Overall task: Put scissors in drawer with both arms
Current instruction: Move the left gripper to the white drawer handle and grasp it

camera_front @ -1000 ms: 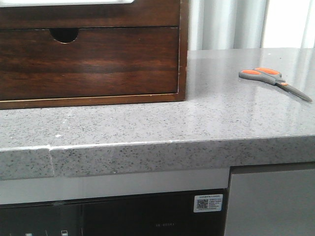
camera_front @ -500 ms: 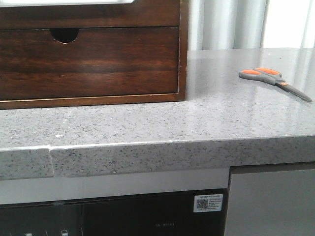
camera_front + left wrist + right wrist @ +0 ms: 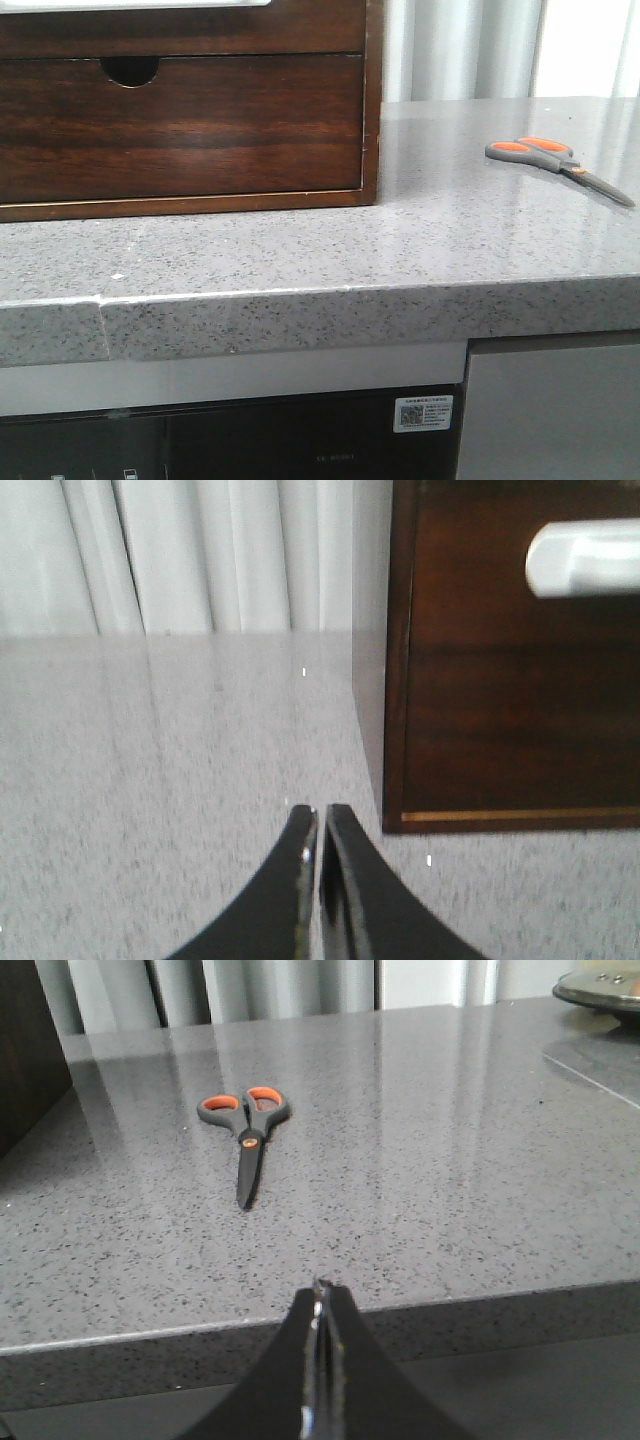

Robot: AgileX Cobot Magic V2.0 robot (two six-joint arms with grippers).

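Observation:
The scissors [image 3: 555,160], with grey handles and orange-lined loops, lie flat on the grey counter at the right, blades pointing right. They also show in the right wrist view [image 3: 246,1130], well ahead of my right gripper [image 3: 322,1285], which is shut and empty over the counter's front edge. The drawer [image 3: 180,28] is the plain upper front of the wooden cabinet at the back left, closed, with a whitish strip along its top. My left gripper [image 3: 320,810] is shut and empty above the counter, beside the cabinet's near left corner. Neither gripper shows in the front view.
Below the drawer is a like front with a half-round notch [image 3: 130,70]. A white rounded bar [image 3: 585,555] shows on the cabinet front. A metal lid [image 3: 600,985] lies at the counter's far side. Curtains hang behind. A dark appliance panel [image 3: 230,440] sits under the counter.

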